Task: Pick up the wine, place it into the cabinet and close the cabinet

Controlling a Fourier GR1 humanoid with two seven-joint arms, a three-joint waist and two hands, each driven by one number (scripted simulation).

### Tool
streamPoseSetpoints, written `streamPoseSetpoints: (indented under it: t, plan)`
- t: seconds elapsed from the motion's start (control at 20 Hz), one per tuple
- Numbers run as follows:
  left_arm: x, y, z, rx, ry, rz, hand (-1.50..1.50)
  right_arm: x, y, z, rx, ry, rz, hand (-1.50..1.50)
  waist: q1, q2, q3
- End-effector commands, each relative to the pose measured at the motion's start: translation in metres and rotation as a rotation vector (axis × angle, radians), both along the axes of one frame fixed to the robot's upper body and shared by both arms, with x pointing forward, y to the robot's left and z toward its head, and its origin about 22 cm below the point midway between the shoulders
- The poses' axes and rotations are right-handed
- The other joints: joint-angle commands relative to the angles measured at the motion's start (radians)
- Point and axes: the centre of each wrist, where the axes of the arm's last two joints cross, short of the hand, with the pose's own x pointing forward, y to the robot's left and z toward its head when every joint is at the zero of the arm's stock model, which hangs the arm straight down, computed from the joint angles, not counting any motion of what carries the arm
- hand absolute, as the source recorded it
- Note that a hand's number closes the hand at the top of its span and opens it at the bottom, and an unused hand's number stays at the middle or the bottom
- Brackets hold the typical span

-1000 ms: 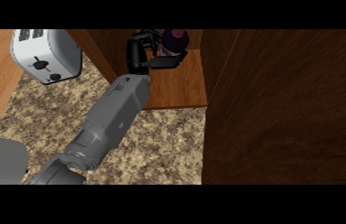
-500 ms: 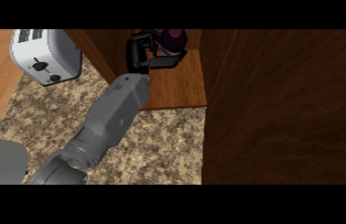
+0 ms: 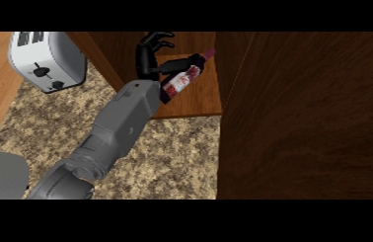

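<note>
1. Your hand [image 3: 151,53] sits in the upper middle of the frame, inside the open cabinet [image 3: 197,95]. Only one arm shows. From its position I judge it to be your left one, though the frame does not make this certain.
2. The fingers are half spread and curled upward, away from the bottle. The thumb side reaches toward the wine [image 3: 182,80] and seems to touch it near the shoulder. I cannot see fingers wrapped around the glass, so I read the hand as letting go, not holding.
3. The wine is in the cabinet, just right of the hand, over the wooden floor of the cabinet. It lies or leans strongly, not upright.
4. Its long axis runs on a diagonal: the dark red cap points to the upper right of the frame, toward the inner wall, and the base points to the lower left, toward your forearm [image 3: 128,117].
5. I think this tilt came about as the hand let go; the arm enters from the lower left.
6. The cabinet door [image 3: 299,112] fills the right side of the frame and stands open. Closing it is not yet done.
7. A toaster [image 3: 45,60] stands on the surface [image 3: 167,157] at the upper left, well apart from the wine.
</note>
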Motion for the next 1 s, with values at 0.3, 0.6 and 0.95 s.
streamPoseSetpoints:
  t: [0.3, 0.6, 0.95]
  plan:
    - [-0.007, 0.016, -0.021, 0.110, 0.051, 0.045, -1.50, -0.009, -0.005, 0.014, 0.030, -0.025, 0.029, -1.50, 0.000, 0.009, -0.004]
    - [-0.007, 0.030, -0.024, 0.151, 0.059, 0.092, -1.50, -0.001, 0.000, 0.009, 0.043, -0.045, 0.023, -1.50, -0.006, 0.015, -0.005]
    - [-0.018, 0.017, -0.040, 0.100, -0.004, 0.096, -1.50, -0.011, 0.003, 0.009, 0.028, -0.015, 0.049, -1.50, -0.013, 0.013, -0.005]
